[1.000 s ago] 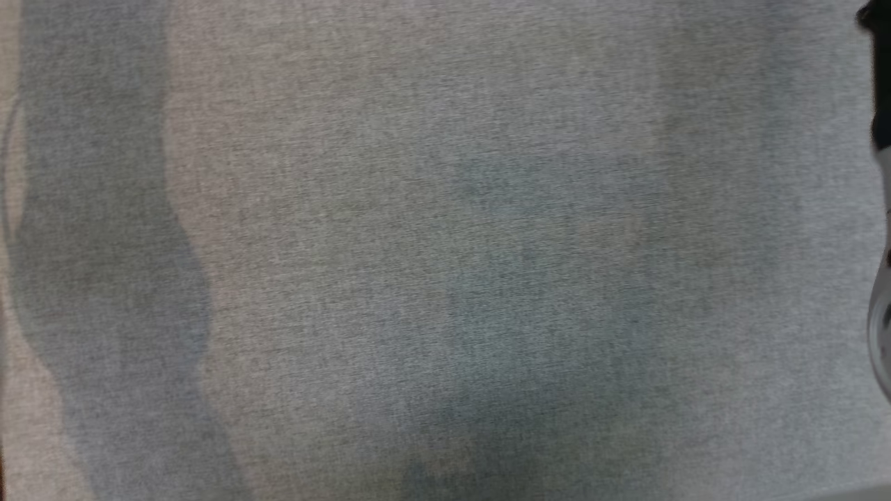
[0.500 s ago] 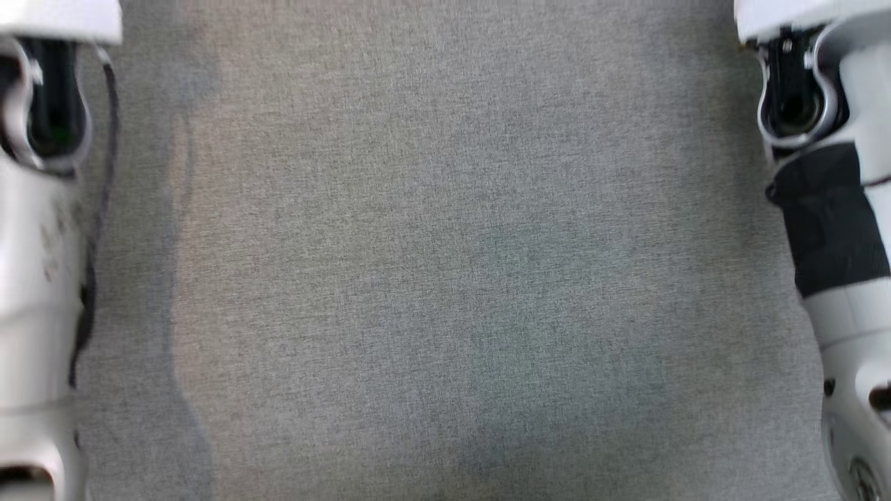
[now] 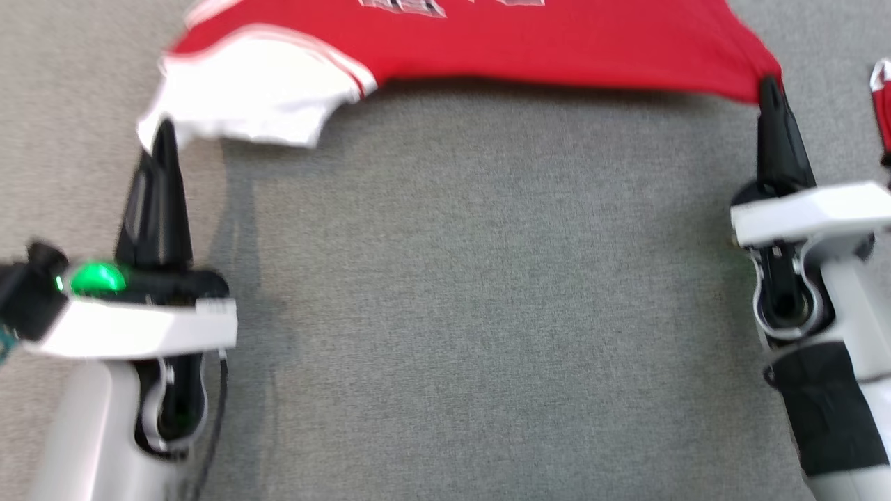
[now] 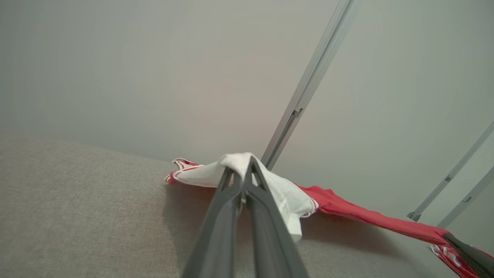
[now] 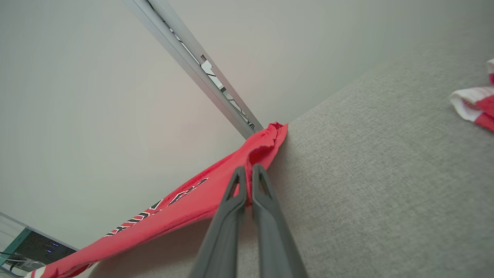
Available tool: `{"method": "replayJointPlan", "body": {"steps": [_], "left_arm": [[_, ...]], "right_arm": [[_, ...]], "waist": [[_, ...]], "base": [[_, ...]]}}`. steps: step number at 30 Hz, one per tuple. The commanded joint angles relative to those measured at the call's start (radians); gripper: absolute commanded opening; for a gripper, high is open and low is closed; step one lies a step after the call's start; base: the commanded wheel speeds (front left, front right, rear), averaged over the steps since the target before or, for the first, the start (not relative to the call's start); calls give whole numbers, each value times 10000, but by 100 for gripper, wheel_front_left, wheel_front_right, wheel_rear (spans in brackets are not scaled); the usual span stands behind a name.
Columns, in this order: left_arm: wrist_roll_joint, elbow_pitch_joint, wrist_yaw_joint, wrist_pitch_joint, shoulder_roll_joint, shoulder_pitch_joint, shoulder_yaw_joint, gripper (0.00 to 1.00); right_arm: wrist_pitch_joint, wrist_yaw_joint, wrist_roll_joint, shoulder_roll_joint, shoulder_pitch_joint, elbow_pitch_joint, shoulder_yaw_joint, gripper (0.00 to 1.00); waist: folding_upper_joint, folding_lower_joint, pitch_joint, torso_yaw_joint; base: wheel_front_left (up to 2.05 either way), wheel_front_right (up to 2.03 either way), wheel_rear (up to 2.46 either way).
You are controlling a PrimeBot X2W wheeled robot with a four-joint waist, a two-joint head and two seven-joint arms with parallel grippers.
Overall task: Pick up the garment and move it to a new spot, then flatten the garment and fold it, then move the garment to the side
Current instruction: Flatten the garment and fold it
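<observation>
Red garment (image 3: 557,49) held up along its near edge over the grey tabletop (image 3: 487,313).
The left end effector (image 3: 165,136) is clamped on the garment's white sleeve and the right end effector (image 3: 768,87) on its red corner, each pair of fingers pressed together on the cloth. The garment spans between them, and its shadow falls on the tabletop just beneath. Another red-and-white cloth (image 3: 882,104) lies to the garment's right, apart from it.

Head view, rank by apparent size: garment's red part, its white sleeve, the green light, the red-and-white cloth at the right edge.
1. red part
2. white sleeve
3. green light and red-and-white cloth look about alike; the cloth is cut by the frame edge, so no ranking between them.
</observation>
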Motion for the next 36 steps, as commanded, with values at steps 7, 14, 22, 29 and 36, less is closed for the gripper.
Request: {"method": "replayJointPlan", "body": {"steps": [7, 14, 22, 29, 36], "left_arm": [[76, -906, 224, -57, -376, 2493, 107, 0], [246, -1895, 169, -61, -543, 4019, -12, 0], [461, -2677, 428, 57, -438, 5220, -128, 0], [597, -2635, 507, 273, -350, 5732, -402, 0], [634, -1922, 389, 347, -428, 5258, -682, 0]], "right_arm": [[-47, 0, -297, -102, 2845, -1780, -1095, 0], [64, 0, -597, 212, 5276, -3397, -1562, 0], [779, 0, -1033, 566, 7156, -4938, -2188, 0], [1456, 0, -993, 773, 8016, -5320, -2405, 0], [1363, 0, -963, 784, 7711, -4268, -2088, 0]], "waist": [[0, 0, -1657, 584], [0, 0, -2532, 654], [0, 0, -2877, 459], [0, 0, -2902, 380], [0, 0, -2880, 379]], "base": [[0, 0, 0], [0, 0, 0], [0, 0, 0], [0, 0, 0], [0, 0, 0]]}}
